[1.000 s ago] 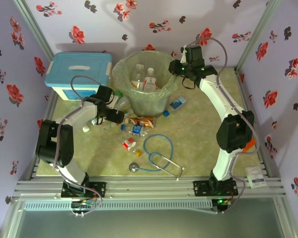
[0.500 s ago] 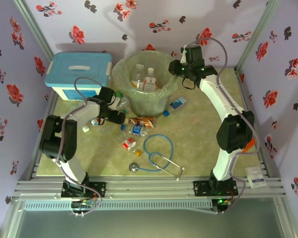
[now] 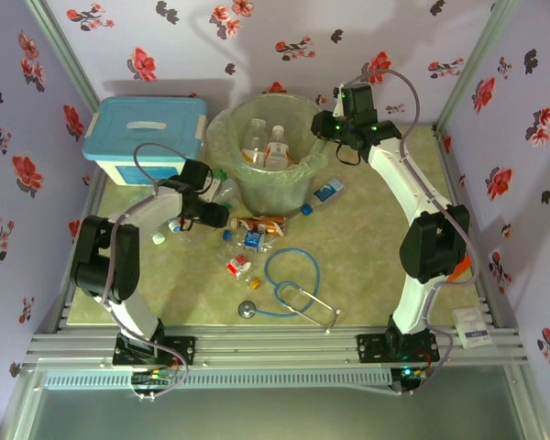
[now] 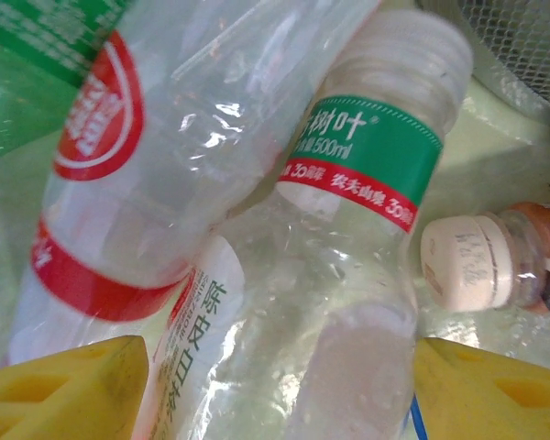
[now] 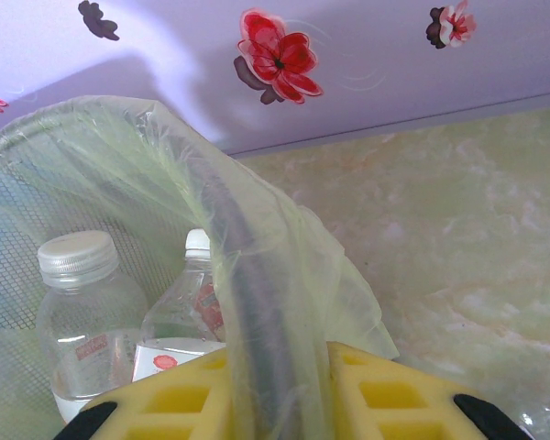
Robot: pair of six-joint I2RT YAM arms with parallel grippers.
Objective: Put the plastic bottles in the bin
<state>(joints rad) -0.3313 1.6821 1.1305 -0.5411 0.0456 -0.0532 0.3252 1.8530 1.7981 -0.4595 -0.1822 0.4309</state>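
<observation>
- The left claw [image 4: 280,394] hung just left of the bin [image 3: 298,183]. Its jaws were wide and astride a clear green-label bottle [image 4: 348,275] lying on the table [image 3: 376,247]; no grip showed.
- The right claw [image 5: 280,394] was clamped narrow on the bin's right rim, with the liner [image 5: 284,275] caught between its fingers.
- A few bottles [image 3: 264,147] stood inside the bin. More loose bottles [image 3: 247,240] lay in front of the bin and to its left.
- A red-label bottle [image 4: 137,183] leaned against the green-label one, partly inside the jaws' span. Closing there might pinch both or squeeze one out sideways.
- The thin clear plastic would probably buckle and slip if it were caught off-centre.
- A white-capped bottle [image 4: 467,261] lay just beside one finger, on the bin side. A nudge could send it rolling away from the bin.
- If the right claw tugged at the rim, the bin could tip or the liner could tear.
</observation>
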